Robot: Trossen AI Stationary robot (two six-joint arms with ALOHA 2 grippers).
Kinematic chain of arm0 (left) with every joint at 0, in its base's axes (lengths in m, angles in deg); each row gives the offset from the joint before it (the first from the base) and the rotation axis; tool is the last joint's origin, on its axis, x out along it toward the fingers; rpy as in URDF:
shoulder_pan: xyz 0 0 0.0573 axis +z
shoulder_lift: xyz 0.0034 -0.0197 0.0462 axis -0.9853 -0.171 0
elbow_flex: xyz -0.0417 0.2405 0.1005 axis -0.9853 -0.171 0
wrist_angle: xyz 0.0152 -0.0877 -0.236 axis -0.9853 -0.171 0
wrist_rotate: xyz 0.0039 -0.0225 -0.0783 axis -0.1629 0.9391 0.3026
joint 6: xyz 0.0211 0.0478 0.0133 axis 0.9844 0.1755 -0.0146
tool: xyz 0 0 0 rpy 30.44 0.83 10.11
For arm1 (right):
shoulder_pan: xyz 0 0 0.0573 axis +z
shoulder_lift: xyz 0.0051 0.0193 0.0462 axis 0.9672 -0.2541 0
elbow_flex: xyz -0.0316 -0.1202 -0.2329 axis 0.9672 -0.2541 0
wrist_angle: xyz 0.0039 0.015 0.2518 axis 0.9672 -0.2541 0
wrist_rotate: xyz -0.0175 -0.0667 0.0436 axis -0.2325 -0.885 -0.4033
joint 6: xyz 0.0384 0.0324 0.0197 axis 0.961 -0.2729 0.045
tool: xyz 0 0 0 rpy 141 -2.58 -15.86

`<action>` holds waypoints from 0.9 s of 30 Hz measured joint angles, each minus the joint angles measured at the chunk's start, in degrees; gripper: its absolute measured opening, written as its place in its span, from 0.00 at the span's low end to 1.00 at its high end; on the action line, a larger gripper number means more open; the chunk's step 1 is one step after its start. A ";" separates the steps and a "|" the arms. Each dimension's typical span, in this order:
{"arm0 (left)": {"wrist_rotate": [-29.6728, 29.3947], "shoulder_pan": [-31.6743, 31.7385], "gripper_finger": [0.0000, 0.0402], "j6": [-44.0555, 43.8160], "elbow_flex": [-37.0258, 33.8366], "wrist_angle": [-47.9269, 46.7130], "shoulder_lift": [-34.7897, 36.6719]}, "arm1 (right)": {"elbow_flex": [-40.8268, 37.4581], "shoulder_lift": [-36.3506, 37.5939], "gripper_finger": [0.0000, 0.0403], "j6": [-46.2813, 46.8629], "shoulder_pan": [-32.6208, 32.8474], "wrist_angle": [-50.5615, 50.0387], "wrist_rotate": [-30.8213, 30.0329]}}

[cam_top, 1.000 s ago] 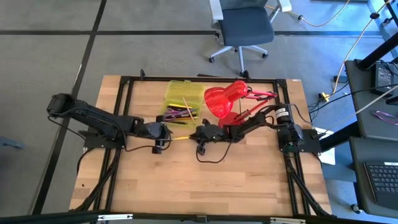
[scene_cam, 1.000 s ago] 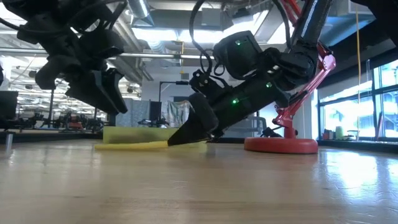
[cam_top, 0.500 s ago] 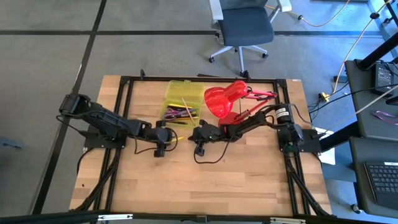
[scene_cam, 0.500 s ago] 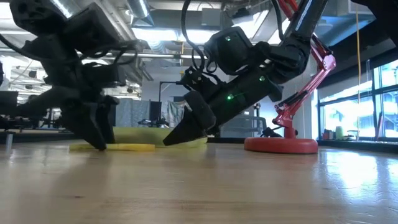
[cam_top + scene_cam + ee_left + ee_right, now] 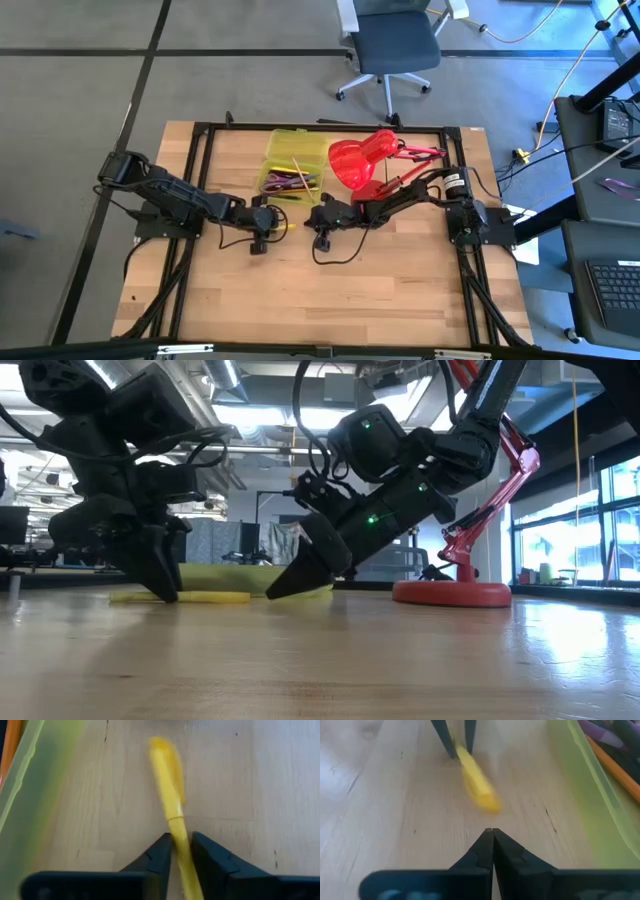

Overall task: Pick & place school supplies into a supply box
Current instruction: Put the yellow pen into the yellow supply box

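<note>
High view shows you the box point(image 5: 293, 165) at the table's point(image 5: 370, 280) far middle, lid open, beside the red lamp point(image 5: 362, 160). Inside it lie purple scissors point(image 5: 283, 181) and several pens, one orange pencil point(image 5: 303, 172) slanting across. Your left gripper point(image 5: 262, 222) sits just in front of the box, fingers point(image 5: 159, 860) closing on a yellow pen point(image 5: 172, 820) lying flat on the wood. Your right gripper point(image 5: 318, 219) rests low beside it, fingers point(image 5: 485, 851) pressed together on nothing, tips facing the pen's free end, close to the box wall point(image 5: 585, 785).
</note>
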 joint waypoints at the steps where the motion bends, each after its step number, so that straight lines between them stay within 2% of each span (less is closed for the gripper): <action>1: 0.04 0.00 0.15 0.05 -0.01 -0.01 -0.02 | 0.02 0.00 0.02 -0.04 -0.02 -0.26 0.00; 5: -0.28 0.02 0.05 0.05 -0.01 -0.24 0.00 | 0.02 0.00 0.04 -0.10 -0.04 -0.79 -0.02; 7: -0.46 0.02 0.03 0.07 -0.04 -0.22 0.00 | 0.02 0.07 0.04 -0.12 -0.03 -1.15 -0.02; 16: -0.14 0.11 0.05 2.87 -0.39 0.57 1.76 | 0.13 0.97 0.03 -0.57 -0.04 -4.28 -0.07; 23: 0.04 0.13 0.05 3.05 -0.66 -2.07 6.52 | -0.37 7.18 0.04 -1.44 -0.07 -16.30 -0.20; 27: 0.26 0.95 0.05 5.61 -0.27 -1.89 9.60 | -1.68 9.98 0.05 -1.62 -0.19 -18.02 -0.22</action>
